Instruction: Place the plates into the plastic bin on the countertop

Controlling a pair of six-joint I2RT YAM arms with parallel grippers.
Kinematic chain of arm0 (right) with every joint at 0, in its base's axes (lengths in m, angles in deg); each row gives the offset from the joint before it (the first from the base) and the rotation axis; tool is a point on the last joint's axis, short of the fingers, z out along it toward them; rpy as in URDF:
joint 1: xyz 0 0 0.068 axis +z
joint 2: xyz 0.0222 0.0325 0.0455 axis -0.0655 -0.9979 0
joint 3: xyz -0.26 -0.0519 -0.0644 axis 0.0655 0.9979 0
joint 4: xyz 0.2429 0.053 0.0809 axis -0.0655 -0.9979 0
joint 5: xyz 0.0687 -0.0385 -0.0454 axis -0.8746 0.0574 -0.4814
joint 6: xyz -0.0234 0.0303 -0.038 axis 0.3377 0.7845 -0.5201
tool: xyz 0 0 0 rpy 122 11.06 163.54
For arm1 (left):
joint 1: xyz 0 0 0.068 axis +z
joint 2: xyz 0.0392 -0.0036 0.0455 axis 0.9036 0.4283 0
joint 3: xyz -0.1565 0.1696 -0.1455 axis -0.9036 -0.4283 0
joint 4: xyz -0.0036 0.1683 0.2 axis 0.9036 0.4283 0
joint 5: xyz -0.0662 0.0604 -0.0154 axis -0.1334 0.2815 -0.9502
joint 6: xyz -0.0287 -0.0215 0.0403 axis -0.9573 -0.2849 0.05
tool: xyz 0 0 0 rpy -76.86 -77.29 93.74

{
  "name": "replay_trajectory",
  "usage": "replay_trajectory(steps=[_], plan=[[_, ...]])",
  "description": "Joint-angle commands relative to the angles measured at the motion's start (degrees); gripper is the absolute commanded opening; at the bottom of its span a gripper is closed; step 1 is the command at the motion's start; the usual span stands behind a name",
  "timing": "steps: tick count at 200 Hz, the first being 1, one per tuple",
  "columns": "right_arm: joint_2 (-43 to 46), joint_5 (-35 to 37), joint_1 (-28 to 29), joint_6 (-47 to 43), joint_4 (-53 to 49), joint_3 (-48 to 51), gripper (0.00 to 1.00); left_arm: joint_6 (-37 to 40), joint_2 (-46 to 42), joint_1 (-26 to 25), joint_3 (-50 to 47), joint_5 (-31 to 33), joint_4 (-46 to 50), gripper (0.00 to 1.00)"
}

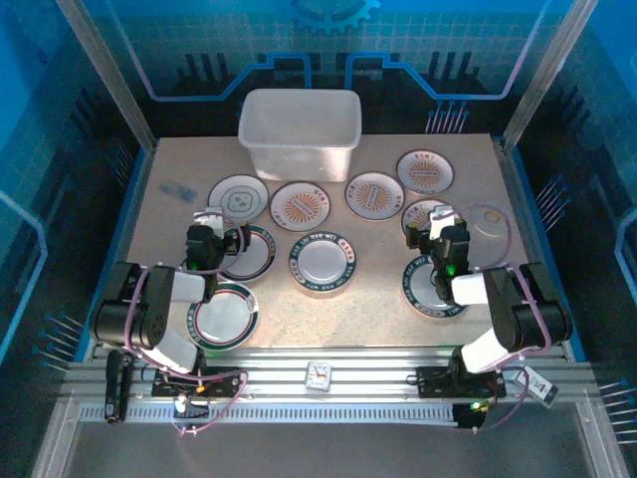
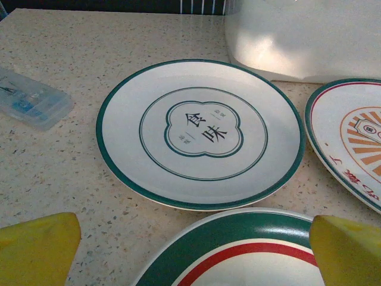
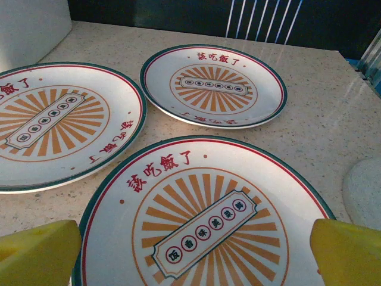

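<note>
The plastic bin stands at the back middle of the countertop. Several plates lie flat in front of it: a white one with a grey motif, sunburst ones and dark-rimmed ones. My left gripper hangs open, its yellow fingertips spread over the far rim of a dark-rimmed plate, with the motif plate just beyond. My right gripper is open above a sunburst plate. Neither holds anything.
A small clear plastic box lies left of the motif plate. A clear round object sits at the right, beside my right gripper. Blue walls and frame rails enclose the table. The bin's wall rises close behind the motif plate.
</note>
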Motion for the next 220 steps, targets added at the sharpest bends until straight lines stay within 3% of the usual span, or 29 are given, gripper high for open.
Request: replay_trajectory(steps=[1, 56, 84, 200, 220], plan=[[-0.21, -0.85, -0.34, 0.04, 1.25, -0.96, 1.00, -0.09, -0.46, 0.72, 0.98, -1.33, -1.36, 0.99], [-0.21, -1.73, -0.52, -0.13, 1.20, -0.94, 1.00, -0.12, -0.48, 0.73, 0.94, -1.37, -1.35, 0.99], [-0.03, -9.44, -3.13, 0.47, -0.46, -1.61, 1.00, -0.12, -0.44, 0.73, 1.00, -1.36, -1.22, 1.00], [-0.04, -7.77, -2.35, 0.03, -0.73, -1.82, 0.99, -0.12, -0.44, 0.73, 1.02, -1.50, -1.19, 0.99], [4.28, -5.89, -2.05, 0.25, -4.26, -1.93, 0.96, -0.33, -1.66, 0.81, 0.78, -0.57, -0.83, 0.99]])
